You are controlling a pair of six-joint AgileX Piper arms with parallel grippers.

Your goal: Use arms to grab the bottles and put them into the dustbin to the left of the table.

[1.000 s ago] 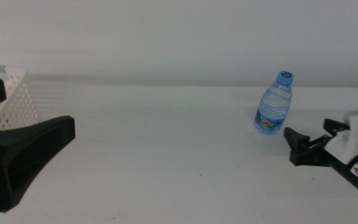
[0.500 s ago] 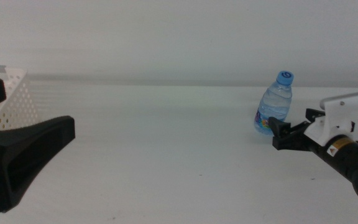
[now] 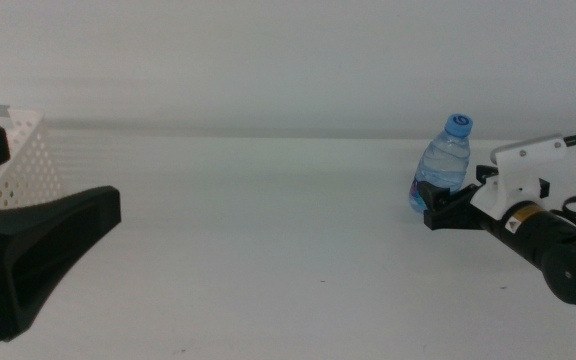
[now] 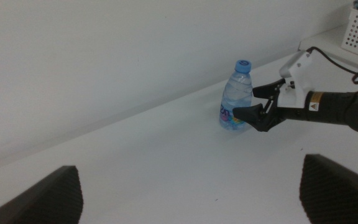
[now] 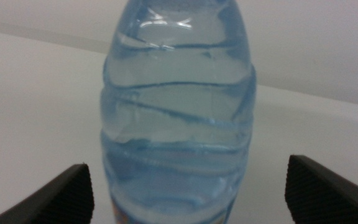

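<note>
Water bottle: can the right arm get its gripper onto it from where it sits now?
Probably yes. The right gripper is open at the upright water bottle, which stands between its jaws in the right wrist view, nothing blocking.

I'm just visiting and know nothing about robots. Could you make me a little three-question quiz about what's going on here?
1. True or false: the water bottle stands upright on the table.
2. Which gripper is at the bottle? A) left gripper B) right gripper
3. Fill in: the right gripper's jaws are ____ on either side of the bottle.

Key: 1 true. 2 B; the left gripper waits near the white basket. 3 open.
</note>
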